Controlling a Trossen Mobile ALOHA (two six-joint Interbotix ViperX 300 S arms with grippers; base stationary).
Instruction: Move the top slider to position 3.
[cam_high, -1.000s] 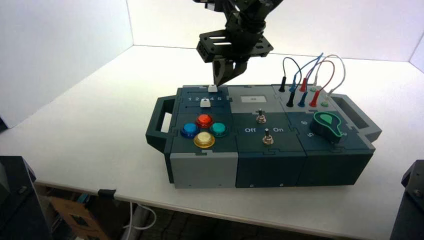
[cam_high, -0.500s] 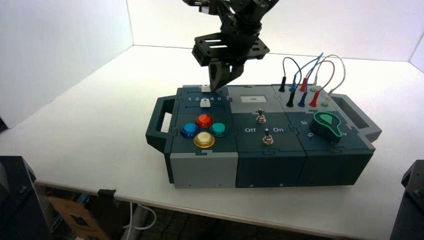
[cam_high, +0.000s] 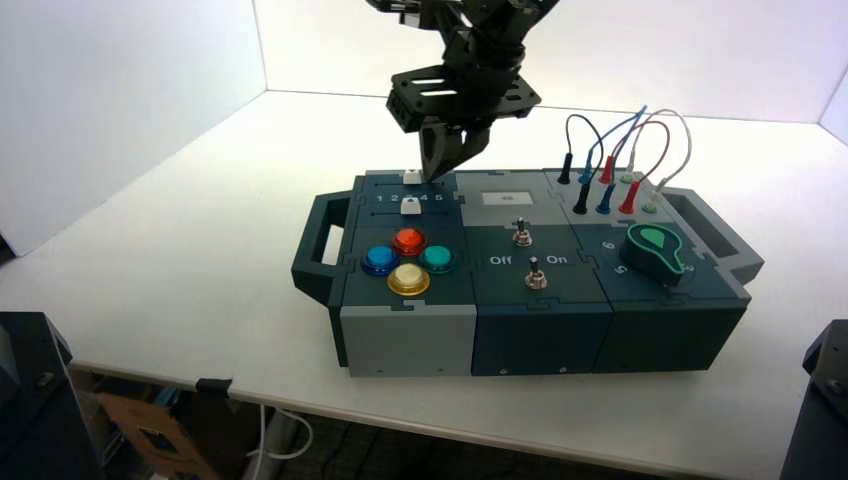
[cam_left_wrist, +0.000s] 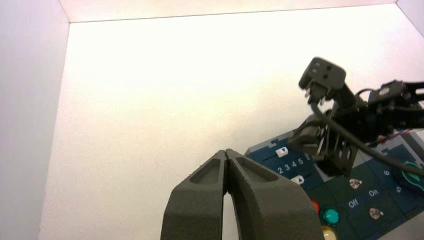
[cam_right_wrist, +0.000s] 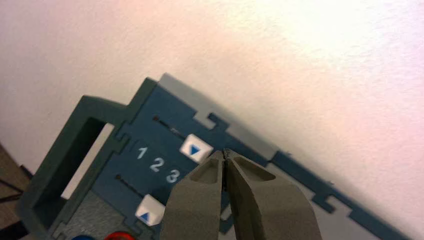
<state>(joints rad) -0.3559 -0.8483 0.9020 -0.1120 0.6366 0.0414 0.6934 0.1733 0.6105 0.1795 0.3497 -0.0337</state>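
Top slider (cam_right_wrist: 195, 148) on upper track, just above numeral 3 (cam_right_wrist: 172, 176).
Right gripper (cam_right_wrist: 225, 156) clenched empty, tips just beside slider, centre frame; left gripper (cam_left_wrist: 226, 156) clenched, well apart from box (cam_high: 520, 330) lower down.

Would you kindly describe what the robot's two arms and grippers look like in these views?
The right arm is matt black, with a slotted plate above its gripper, a boxy grey wrist camera and black cables. Both the right gripper and the left gripper have dark grey, wedge-shaped plastic fingers with recessed hollows near the tips. No markings are visible on either.
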